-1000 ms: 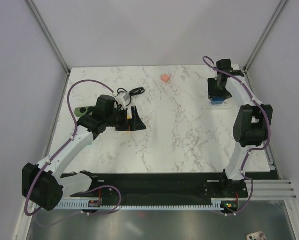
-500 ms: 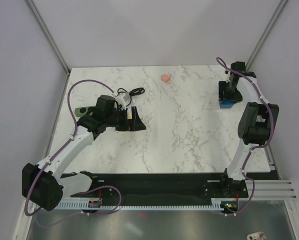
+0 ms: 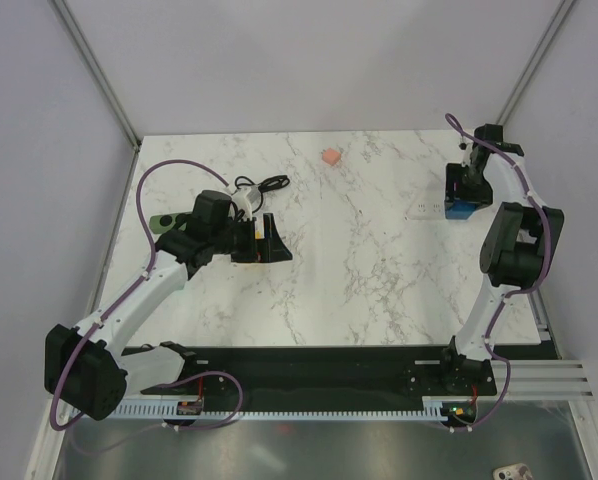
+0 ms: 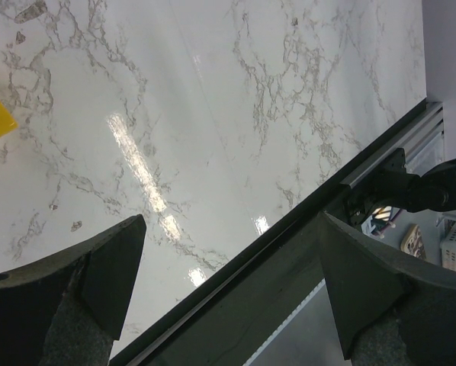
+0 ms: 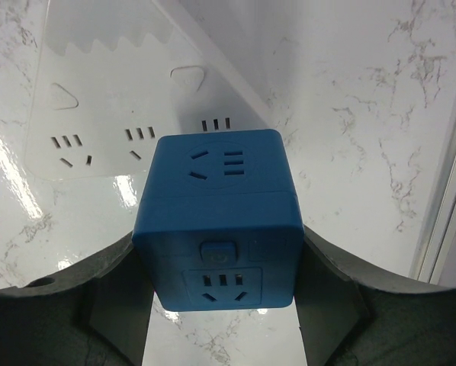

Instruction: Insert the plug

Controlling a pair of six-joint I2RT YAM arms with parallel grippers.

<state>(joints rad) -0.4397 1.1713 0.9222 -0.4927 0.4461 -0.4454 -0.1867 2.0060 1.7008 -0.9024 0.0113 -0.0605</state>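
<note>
Plug [image 5: 216,221], blue cube: gripped, not yet inserted
Right claw [image 5: 220,274] clamped on it near white socket strip [image 5: 83,145] on desk [image 5: 365,76]; alignment and seating remain. Left claw [image 4: 228,290] spread, empty

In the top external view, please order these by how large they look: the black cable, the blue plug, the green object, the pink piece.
1. black cable
2. blue plug, partly hidden
3. green object, partly hidden
4. pink piece
</note>
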